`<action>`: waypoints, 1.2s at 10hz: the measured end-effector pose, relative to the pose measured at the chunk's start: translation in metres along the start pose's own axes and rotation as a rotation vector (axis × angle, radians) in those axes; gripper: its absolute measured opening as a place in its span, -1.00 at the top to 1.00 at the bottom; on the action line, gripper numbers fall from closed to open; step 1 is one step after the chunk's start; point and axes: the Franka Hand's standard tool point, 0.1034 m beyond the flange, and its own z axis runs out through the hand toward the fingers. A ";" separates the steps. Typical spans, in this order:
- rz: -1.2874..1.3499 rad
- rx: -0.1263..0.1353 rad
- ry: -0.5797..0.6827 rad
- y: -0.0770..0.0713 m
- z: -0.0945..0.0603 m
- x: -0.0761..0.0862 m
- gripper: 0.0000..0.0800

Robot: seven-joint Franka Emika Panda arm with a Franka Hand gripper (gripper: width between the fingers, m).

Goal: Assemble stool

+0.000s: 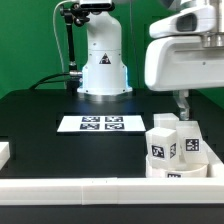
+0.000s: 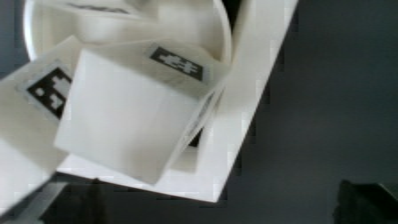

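Observation:
The white stool seat [image 1: 180, 172] sits at the front of the exterior view's right, against the border rail. White block legs stand upright on it: one nearer leg [image 1: 162, 146], one leg [image 1: 192, 142] to its right, and a third leg [image 1: 165, 122] behind them. All carry black-and-white tags. My gripper [image 1: 182, 104] hangs just above the legs, apart from them. In the wrist view the tagged legs [image 2: 134, 105] and the seat rim [image 2: 240, 120] fill the left half of the picture. My gripper [image 2: 210, 205] is open, with a dark finger [image 2: 39, 203] at each side and nothing held.
The marker board [image 1: 100, 123] lies flat in the middle of the black table. The robot base [image 1: 104, 70] stands at the back. A long white rail [image 1: 80, 190] runs along the front edge, and another rail piece [image 1: 5, 152] is at the exterior view's left.

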 end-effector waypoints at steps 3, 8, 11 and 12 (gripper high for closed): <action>-0.143 -0.007 0.000 0.004 0.001 -0.001 -0.62; -0.638 -0.033 -0.046 0.007 0.007 -0.007 -0.62; -0.844 -0.046 -0.070 0.010 0.010 -0.010 -0.62; -0.909 -0.050 -0.079 0.013 0.012 -0.012 -0.62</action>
